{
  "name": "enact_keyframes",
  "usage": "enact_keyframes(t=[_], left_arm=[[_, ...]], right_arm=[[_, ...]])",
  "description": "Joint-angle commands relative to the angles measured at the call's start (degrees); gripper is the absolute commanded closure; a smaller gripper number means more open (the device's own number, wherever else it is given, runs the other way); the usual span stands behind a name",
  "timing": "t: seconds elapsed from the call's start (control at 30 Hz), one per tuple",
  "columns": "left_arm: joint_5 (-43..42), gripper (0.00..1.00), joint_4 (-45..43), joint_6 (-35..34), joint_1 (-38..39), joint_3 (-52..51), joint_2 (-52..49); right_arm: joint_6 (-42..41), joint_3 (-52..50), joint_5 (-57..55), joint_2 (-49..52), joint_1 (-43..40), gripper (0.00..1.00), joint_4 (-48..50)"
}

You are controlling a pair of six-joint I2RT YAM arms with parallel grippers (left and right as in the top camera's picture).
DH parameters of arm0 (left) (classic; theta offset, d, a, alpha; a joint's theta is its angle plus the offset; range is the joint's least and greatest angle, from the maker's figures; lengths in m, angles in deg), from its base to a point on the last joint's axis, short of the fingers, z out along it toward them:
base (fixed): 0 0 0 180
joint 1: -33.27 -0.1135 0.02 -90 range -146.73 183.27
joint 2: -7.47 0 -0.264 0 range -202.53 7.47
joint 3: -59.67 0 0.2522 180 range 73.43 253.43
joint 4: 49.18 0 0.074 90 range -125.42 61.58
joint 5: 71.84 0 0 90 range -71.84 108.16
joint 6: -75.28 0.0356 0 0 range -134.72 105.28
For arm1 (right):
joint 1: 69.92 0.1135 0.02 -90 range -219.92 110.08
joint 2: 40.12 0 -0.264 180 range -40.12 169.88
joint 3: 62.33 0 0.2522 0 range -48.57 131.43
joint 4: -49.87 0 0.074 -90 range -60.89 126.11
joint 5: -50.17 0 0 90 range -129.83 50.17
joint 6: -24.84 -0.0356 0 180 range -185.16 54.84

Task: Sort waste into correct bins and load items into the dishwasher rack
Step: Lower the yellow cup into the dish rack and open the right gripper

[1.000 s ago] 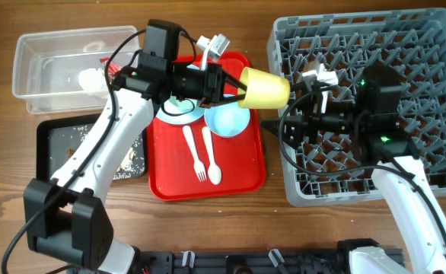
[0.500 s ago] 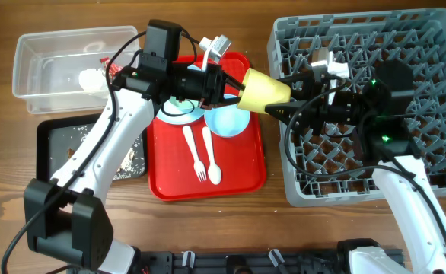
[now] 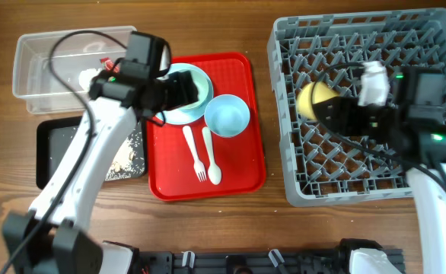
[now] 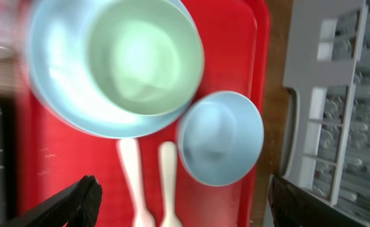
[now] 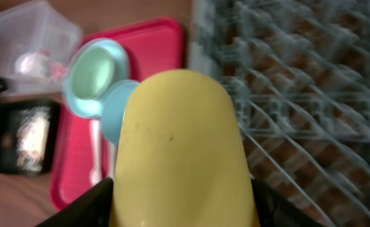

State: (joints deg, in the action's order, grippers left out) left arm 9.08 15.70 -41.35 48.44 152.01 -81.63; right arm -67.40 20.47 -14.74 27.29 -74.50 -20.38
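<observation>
My right gripper (image 3: 326, 106) is shut on the small yellow cup (image 3: 311, 99), holding it on its side over the left part of the grey dishwasher rack (image 3: 345, 186). The cup (image 5: 182, 139) fills the right wrist view between both dark fingers. Above the red tray, my left gripper (image 3: 189, 91) is open and holds nothing. Below it the pale green bowl (image 4: 141, 63) sits on the pale blue plate (image 4: 59, 94). Beside them are the pale blue bowl (image 4: 221, 137), the white fork (image 3: 192, 152) and the spoon (image 3: 210, 156).
The clear tub (image 3: 36, 76) at the back left holds a white tissue (image 3: 90, 78) and a red wrapper (image 3: 110, 67). The black tray (image 3: 55, 152) in front of it holds crumbly scraps (image 3: 124, 156). The red tray (image 3: 238, 179) lies between the bins and the rack.
The yellow cup went from my left gripper to my right. The left opened and drew back left over the plate. The right carried the cup right, over the rack.
</observation>
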Motion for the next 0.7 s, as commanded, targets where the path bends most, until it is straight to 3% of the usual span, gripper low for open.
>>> enact_keyframes(t=[0.0, 0.13, 0.4, 0.5, 0.6, 0.67], left_arm=[[6.4, 0.13, 1.3, 1.1, -0.8, 0.2, 4.2], [6.4, 0.12, 1.3, 1.1, -0.8, 0.2, 4.3], [6.4, 0.11, 1.3, 1.1, -0.8, 0.2, 4.3], [6.4, 0.11, 1.3, 1.1, -0.8, 0.2, 4.3], [6.4, 0.08, 1.3, 1.1, -0.8, 0.2, 4.3], [6.4, 0.08, 1.5, 1.1, -0.8, 0.2, 4.3]], right_arm=[[0.3, 6.0, -15.7, 0.1, -4.0, 0.43, -10.5], [-2.7, 6.4, -21.4, 4.0, -8.4, 0.42, -17.2], [-2.3, 6.4, -19.9, 17.3, -9.2, 0.41, -14.1], [-2.3, 6.4, -19.9, 22.2, -9.2, 0.34, -11.5], [-2.6, 6.4, -18.9, 25.0, -9.2, 0.16, -9.2], [-2.6, 6.4, -18.8, 25.0, -9.2, 0.14, -8.9]])
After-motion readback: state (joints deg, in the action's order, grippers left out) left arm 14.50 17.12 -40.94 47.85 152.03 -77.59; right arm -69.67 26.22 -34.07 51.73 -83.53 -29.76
